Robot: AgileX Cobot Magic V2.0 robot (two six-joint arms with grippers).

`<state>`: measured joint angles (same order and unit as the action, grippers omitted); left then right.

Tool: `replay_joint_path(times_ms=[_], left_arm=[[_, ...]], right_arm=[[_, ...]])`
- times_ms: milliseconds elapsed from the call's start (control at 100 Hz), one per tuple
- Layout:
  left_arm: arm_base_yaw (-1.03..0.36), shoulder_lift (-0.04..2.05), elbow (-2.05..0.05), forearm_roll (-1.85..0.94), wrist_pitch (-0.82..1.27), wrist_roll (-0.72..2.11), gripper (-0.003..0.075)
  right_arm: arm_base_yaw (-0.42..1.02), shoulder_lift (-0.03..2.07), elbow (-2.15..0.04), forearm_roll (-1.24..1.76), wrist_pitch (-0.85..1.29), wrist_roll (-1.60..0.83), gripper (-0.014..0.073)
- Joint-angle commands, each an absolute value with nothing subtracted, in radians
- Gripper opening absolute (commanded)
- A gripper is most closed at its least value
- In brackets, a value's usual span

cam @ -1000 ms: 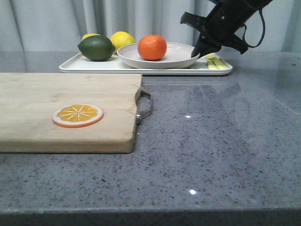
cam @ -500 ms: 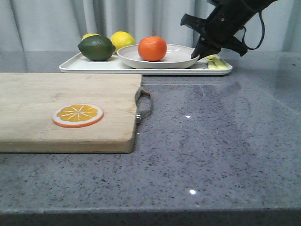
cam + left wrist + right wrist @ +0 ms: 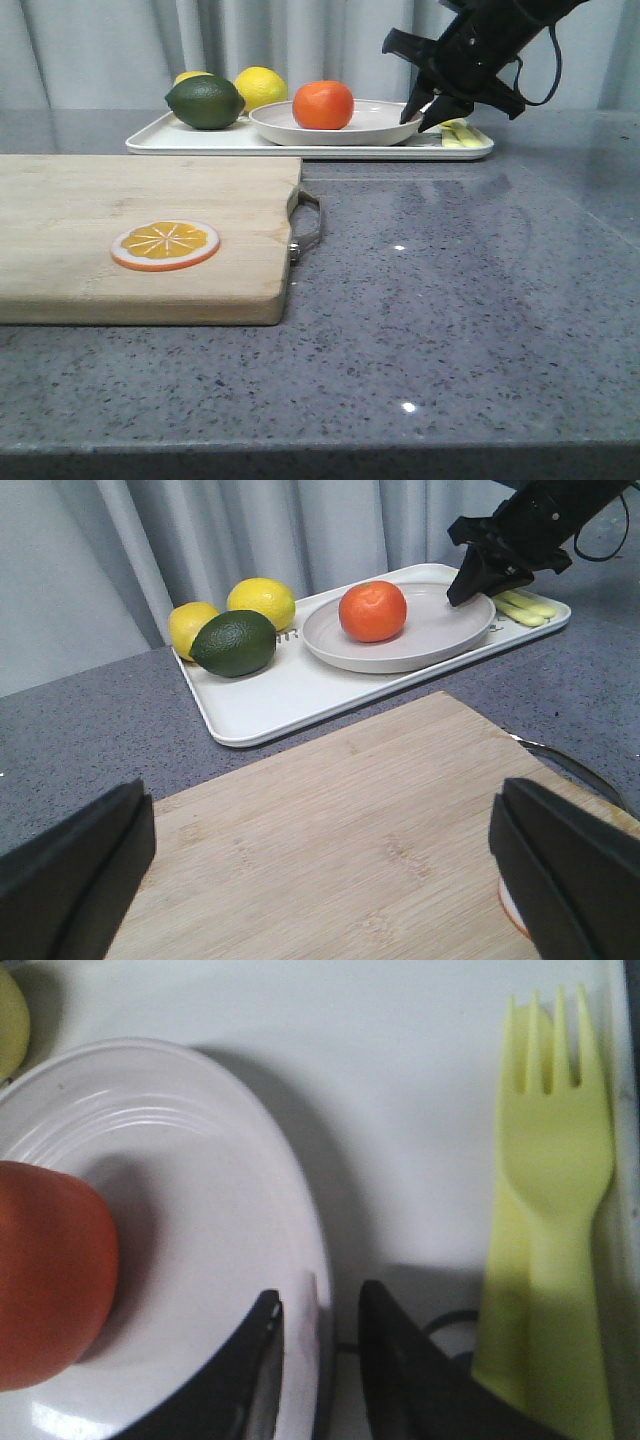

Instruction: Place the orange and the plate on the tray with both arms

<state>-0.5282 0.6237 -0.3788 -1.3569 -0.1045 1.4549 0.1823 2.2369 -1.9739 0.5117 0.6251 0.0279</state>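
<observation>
Two grippers are involved, one working at the far right and one held back over the near left. The right gripper reaches down from the upper right to the right-hand rim of the plate. In the right wrist view its two dark fingers straddle that rim, one inside the dish and one outside, with a narrow gap on each side of the rim; the jaws are parted and not pressing on the plate.

The plate rests flat on the tray, which lies at the far edge of the grey stone table. The orange sits inside the plate, left of its centre, and is well apart from the right gripper's fingers.

Also on the tray:
- a dark green lime at the far left, just beside the plate;
- two yellow lemons behind the lime;
- a pale yellow plastic fork lying flat on the right end of the tray, beside the plate and near the right gripper.

The left gripper appears only in its own wrist view. Its two dark fingertips stand wide apart at either side of that view, above the wooden cutting board, with nothing between them.

The cutting board occupies the near left of the table, in front of the tray. It carries a flat orange slice disc and has a metal handle on its right end.
</observation>
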Motion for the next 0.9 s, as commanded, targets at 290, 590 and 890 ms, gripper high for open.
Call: replay_joint_path(times_ms=[290,590,890], left_arm=[[-0.527,0.625,-0.407,-1.356,-0.125,1.451,0.0653],[-0.527,0.625,-0.407,-1.356,-0.125,1.451,0.0653],[-0.527,0.625,-0.407,-1.356,-0.125,1.451,0.0653]], right_arm=[[0.148,2.016,-2.010,0.423,0.622,-0.017,0.0323],[0.148,1.809,-1.994,0.372,0.680,-0.132,0.0323],[0.148,1.502,-1.661,0.294,0.647,-0.187,0.0323]])
